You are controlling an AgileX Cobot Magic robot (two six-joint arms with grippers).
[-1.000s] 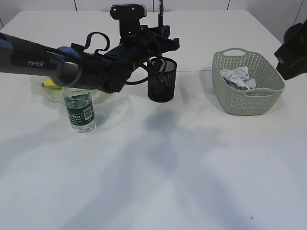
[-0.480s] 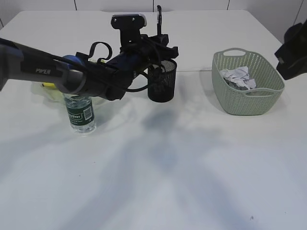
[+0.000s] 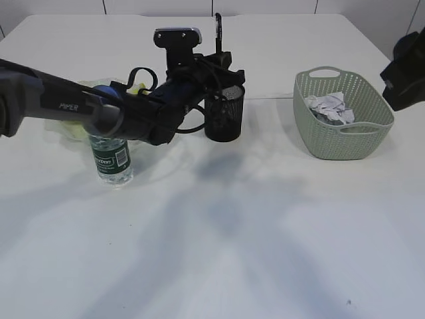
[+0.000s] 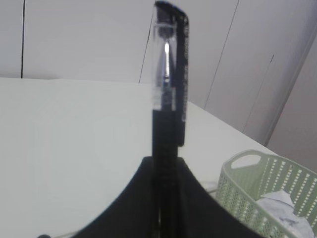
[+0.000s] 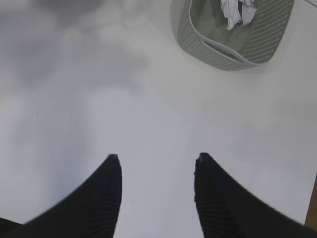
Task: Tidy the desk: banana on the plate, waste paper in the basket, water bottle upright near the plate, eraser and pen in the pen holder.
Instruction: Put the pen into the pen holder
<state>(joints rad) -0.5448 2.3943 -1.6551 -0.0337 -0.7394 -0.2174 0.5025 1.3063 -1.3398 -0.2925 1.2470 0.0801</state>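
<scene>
Table: a broad white table (image 3: 219, 226) carries everything; its bare surface fills most of the right wrist view too.
Left arm: a long black arm marked PIPER (image 3: 80, 106) reaches from the left edge across the table toward the middle; a wrist camera sits on top of it near the far end.
Basket: a pale green perforated plastic basket with handle slots (image 3: 342, 116) stands on the right of the table; crumpled white waste paper (image 3: 330, 107) lies inside it; both also show in the right wrist view, at the top.
Bottle: a clear plastic water bottle with a dark green label (image 3: 109, 156) stands upright on the left, partly hidden by the arm; just behind it is a pale plate (image 3: 56, 126), mostly covered, with a glimpse of the yellow banana (image 3: 138, 86) above the arm.
Pen holder: a black wire-mesh cup-shaped pen holder (image 3: 224, 113) stands near the middle, well apart from the basket; whether the eraser is inside cannot be told.
Left pincer: the left pincer (image 3: 219, 56) is closed tight on a black pen with a clear cap and clip (image 4: 168, 99); the pen stands upright, directly above the holder's mouth; its lower end is hidden.
Right pincer: the right pincer (image 5: 156, 163) hangs over bare table with its two dark fingers spread apart and nothing between them.
</scene>
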